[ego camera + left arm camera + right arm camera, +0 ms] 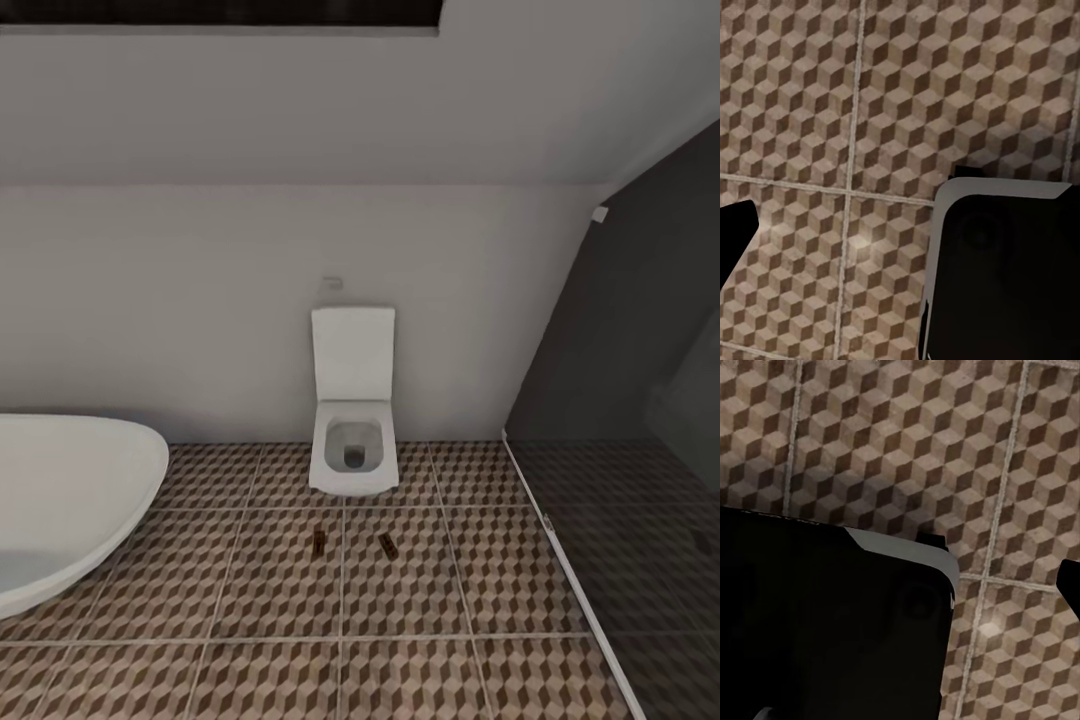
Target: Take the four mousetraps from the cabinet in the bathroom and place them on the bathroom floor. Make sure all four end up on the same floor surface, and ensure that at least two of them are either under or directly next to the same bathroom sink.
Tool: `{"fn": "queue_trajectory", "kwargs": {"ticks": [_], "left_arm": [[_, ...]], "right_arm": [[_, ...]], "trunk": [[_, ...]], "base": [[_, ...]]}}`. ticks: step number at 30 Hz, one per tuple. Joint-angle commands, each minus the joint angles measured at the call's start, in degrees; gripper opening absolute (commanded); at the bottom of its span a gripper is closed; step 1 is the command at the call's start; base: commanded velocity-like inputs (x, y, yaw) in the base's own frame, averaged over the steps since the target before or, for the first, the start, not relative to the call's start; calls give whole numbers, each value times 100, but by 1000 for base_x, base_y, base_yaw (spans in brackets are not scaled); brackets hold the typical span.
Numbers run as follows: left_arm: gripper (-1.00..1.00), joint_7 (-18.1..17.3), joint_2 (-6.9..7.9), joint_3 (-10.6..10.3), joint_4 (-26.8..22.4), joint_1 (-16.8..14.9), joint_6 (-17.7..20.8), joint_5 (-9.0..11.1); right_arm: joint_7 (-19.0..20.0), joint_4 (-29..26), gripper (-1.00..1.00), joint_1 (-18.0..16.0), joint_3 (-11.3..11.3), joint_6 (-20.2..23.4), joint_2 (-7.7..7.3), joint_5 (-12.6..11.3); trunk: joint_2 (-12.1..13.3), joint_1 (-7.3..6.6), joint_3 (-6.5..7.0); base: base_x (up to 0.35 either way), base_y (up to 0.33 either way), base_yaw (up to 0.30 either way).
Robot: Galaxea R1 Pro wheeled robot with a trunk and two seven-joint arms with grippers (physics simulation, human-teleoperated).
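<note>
— Where did we find the mousetraps [318, 541]?
— Two lay side by side (slightly apart) on the bathroom floor [250, 600], just before the toilet [352, 415].
— And around them?
— Bathtub [70, 500] left, shower [640, 520] right.

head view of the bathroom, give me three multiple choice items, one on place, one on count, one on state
1. Where do the mousetraps lie?
A. on the patterned floor in front of the toilet
B. inside the bathtub
C. on the dark shower floor

2. How many mousetraps show on the floor?
A. none
B. two
C. four

3. How is the toilet lid?
A. shut
B. raised against the wall
C. missing

Answers:
1 A: one mousetrap and the other mousetrap rest on the bathroom floor, just in front of the toilet, away from the bathtub.
2 B: two small brown boards show there.
3 B: the lid stands upright, bowl open.
</note>
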Motion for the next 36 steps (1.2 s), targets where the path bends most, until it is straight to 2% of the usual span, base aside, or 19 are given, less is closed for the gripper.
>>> {"fn": "queue_trajectory", "kwargs": {"ticks": [1, 36], "left_arm": [[100, 30, -3, -42, 9, -4, -13, -3], [100, 23, -6, -46, 3, -7, -12, -3]], "right_arm": [[23, 2, 100, -3, -50, -17, 1, 32], [24, 2, 100, -3, -47, -17, 2, 32]], "trunk": [[-10, 3, 0], [-10, 3, 331]], "base": [[0, 0, 0], [0, 0, 0]]}}
